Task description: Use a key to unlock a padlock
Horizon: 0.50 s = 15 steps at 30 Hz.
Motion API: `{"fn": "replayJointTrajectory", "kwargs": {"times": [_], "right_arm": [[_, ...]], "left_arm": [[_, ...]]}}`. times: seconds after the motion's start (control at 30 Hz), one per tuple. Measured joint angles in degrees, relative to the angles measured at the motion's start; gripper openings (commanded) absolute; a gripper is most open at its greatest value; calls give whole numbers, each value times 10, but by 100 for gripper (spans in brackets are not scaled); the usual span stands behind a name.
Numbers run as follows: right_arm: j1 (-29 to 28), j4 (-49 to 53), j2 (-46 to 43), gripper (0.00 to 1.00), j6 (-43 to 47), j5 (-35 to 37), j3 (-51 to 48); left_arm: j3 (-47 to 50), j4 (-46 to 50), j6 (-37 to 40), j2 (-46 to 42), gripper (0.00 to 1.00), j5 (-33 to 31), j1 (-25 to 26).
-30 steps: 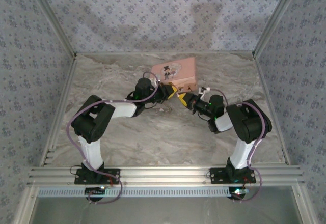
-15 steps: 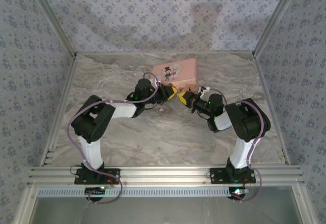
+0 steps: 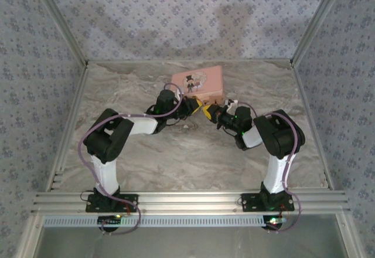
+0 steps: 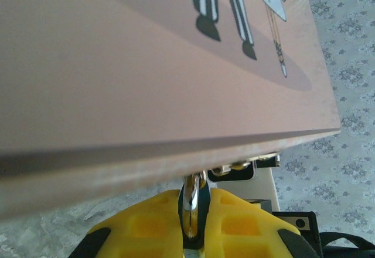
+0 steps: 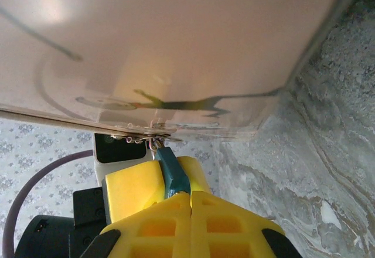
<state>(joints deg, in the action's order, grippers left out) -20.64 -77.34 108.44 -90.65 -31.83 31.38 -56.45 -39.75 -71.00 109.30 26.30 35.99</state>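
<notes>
Top external view: marble bench (image 3: pixel 176 152), pink tin (image 3: pixel 199 81) toward the back. Left tool (image 3: pixel 198 103) is clamped on the teal padlock (image 5: pixel 173 176) right at the tin's near edge. Right tool (image 3: pixel 207 112) is squeezed fully closed beside it, can't tell on what.

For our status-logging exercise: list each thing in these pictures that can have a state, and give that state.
pink tin: lid closed.
left tool: shut on the padlock.
right tool: shut, tips against the padlock's body.
padlock: gripped, shackle up at the tin's clasp; locked or unlocked cannot be told.
</notes>
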Motion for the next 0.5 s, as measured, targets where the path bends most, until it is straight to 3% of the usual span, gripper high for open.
{"fn": "replayJointTrajectory", "kwargs": {"times": [0.5], "right_arm": [[-7, 26, 0, 0, 3, 20, 14]], "left_arm": [[-12, 17, 2, 4, 0, -7, 0]]}}
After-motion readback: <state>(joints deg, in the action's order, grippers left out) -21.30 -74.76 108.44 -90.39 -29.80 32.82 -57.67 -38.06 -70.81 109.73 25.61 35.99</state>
